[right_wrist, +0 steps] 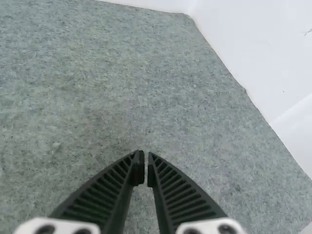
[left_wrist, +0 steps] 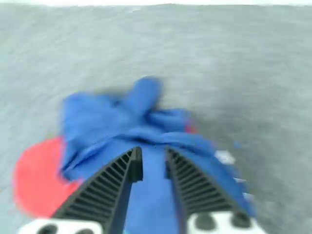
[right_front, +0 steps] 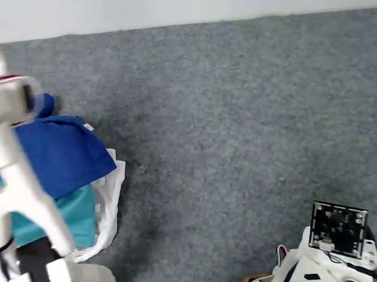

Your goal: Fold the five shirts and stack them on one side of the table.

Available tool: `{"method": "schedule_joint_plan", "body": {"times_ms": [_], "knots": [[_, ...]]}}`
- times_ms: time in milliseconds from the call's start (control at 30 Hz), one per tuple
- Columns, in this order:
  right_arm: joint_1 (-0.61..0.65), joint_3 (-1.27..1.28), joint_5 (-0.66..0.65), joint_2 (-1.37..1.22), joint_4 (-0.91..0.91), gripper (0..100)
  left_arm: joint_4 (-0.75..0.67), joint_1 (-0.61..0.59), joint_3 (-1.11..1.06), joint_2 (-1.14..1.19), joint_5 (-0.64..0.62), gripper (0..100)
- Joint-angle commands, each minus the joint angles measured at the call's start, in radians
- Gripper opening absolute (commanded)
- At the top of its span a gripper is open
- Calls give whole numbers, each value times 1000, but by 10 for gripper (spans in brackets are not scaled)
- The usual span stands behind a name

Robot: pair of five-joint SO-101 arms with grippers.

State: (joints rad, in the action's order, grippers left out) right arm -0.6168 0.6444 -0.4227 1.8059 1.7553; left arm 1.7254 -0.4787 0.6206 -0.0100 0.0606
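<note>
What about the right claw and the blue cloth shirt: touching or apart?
Apart. The right wrist view shows the right claw over bare grey carpet; the crumpled blue cloth shirt lies far off.

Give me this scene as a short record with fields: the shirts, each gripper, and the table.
pile: blue shirt on top, teal shirt under it, white shirt lowest at the edge
also in pile: red shirt peeking from under the blue one
pile place: left side of the table
left gripper: over the blue shirt, jaws slightly apart
right gripper: over bare table, jaws closed, holding nothing
</note>
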Motion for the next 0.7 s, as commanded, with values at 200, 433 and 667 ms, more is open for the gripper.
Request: {"method": "schedule_joint_plan", "body": {"times_ms": [200, 433, 667], "knots": [[-12, 0, -8, -7, 35, 29, -229, -178, -68, 222, -9, 191], [-12, 0, -8, -7, 35, 29, -273, -186, 176, 531, -9, 193], [-12, 0, -6, -7, 35, 29, -146, -199, 409, 819, -9, 190]]}}
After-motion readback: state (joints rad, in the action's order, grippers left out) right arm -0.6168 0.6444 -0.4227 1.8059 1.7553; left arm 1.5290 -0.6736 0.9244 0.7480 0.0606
